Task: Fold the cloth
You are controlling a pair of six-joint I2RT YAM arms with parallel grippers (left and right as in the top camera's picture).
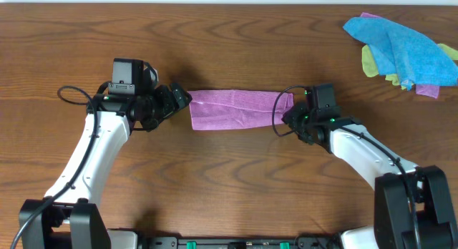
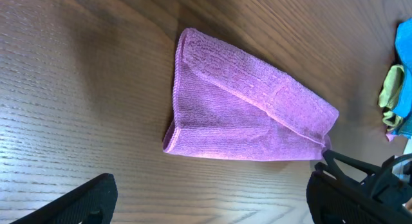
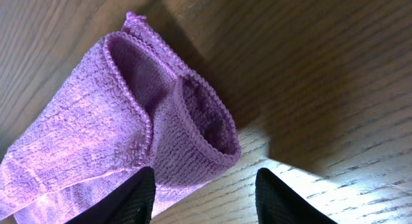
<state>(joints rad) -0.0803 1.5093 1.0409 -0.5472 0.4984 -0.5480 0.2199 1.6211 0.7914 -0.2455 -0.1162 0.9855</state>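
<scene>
Fingers apart, the right gripper (image 1: 286,119) straddles one end of the lilac cloth (image 1: 236,109) (likely to pinch it); the left gripper (image 1: 183,97), also spread, hovers opposite.

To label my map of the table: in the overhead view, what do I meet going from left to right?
Left gripper → purple cloth → right gripper → pile of blue and yellow-green cloths.

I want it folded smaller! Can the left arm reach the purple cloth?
Probably yes: the left gripper sits open right beside the cloth, with nothing between them.
</scene>
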